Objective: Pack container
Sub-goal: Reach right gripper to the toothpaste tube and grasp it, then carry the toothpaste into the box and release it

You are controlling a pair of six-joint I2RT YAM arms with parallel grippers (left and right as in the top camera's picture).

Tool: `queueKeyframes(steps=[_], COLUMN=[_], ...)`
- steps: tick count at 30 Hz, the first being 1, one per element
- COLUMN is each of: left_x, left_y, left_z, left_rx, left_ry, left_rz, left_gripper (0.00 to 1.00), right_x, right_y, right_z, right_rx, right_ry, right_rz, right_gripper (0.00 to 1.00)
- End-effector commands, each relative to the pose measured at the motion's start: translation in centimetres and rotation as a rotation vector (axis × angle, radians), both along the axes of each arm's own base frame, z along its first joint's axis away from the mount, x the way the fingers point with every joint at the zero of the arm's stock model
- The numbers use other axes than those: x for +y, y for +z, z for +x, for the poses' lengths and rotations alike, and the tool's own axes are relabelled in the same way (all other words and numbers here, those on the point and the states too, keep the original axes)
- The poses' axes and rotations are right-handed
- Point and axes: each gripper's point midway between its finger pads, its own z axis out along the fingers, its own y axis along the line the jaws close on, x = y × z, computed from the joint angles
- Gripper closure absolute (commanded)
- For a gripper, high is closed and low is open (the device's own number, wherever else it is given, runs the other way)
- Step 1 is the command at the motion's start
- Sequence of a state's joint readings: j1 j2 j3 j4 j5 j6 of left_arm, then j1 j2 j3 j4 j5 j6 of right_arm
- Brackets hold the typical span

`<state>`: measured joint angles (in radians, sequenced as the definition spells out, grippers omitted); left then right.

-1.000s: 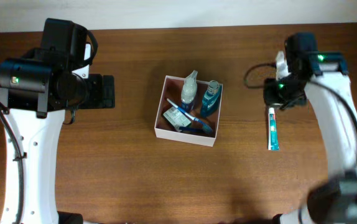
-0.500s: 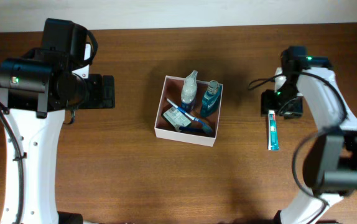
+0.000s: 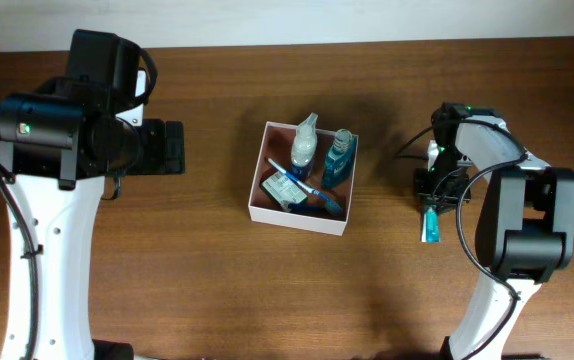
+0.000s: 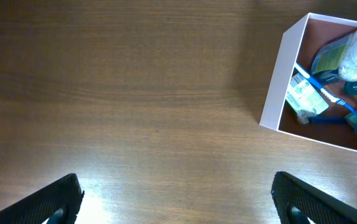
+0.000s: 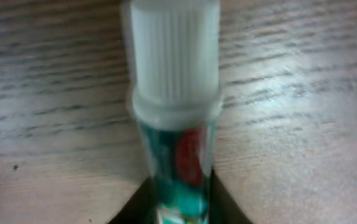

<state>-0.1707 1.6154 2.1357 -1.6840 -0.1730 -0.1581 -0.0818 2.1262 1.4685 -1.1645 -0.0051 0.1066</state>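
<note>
The left gripper (image 3: 172, 148) sits well left of the container (image 3: 296, 218) and points toward it. Its fingers are spread wide and hold nothing. Judgement: it is kept clear so the other arm can work. Its wrist camera looks across bare wood to the box's near corner.

The container is mid-table, between the arms, slightly skewed. A pale spray bottle (image 3: 305, 140) and a blue bottle (image 3: 338, 157) lie along its far side. A blue toothbrush (image 3: 312, 197) and a small sachet (image 3: 284, 188) lie closer in. Part of the floor is bare, so I judge there is room for one more item.

The right gripper (image 3: 435, 190) is down on the toothpaste tube (image 3: 429, 226), well right of the container. In the wrist view, dark fingers (image 5: 132, 211) press against both sides of the tube below its ribbed white cap (image 5: 175, 56), so I read it as clamped. Whether the tube is off the wood, I cannot tell. Likely step: picking up the one loose item for the box.

Surface: a dark brown wood-grain table (image 3: 217, 290), with lamp glare in the left wrist view. Room: only a pale strip of wall (image 3: 267, 20) past the far edge.
</note>
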Motion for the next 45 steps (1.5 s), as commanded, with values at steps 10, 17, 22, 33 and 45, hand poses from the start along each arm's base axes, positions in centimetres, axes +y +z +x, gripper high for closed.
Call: queueKeyframes(steps=[10,17,22,33,45], left_x=[0.3,0.2,0.2,0.3,0.2], left_y=[0.8,0.8,0.8,0.8,0.8], left_z=[-0.3,-0.3,-0.3,-0.3,-0.3], left_rx=[-0.027,-0.027,-0.027,-0.027,-0.027], left_ry=[0.012,0.009,0.01,0.01,0.01], left_rz=[0.0,0.0,0.0,0.0,0.0], left_gripper=[0.01,0.01,0.01,0.0,0.0], right_x=[3.3,16.1,21.4,24.6,22.8], right_y=[14.3,24.4,23.1,12.4,26.0], right_z=[-0.3,-3.4,-3.1,2.8,0.9], right_rx=[-0.346,-0.729,-0.767,-0.605,-0.748], right_ry=[0.064,0.567,1.011,1.262,0.979], right_rz=[0.028,0.19,0.089,0.016,0.014], right_gripper=[0.96,0.96,0.96,0.93,0.01])
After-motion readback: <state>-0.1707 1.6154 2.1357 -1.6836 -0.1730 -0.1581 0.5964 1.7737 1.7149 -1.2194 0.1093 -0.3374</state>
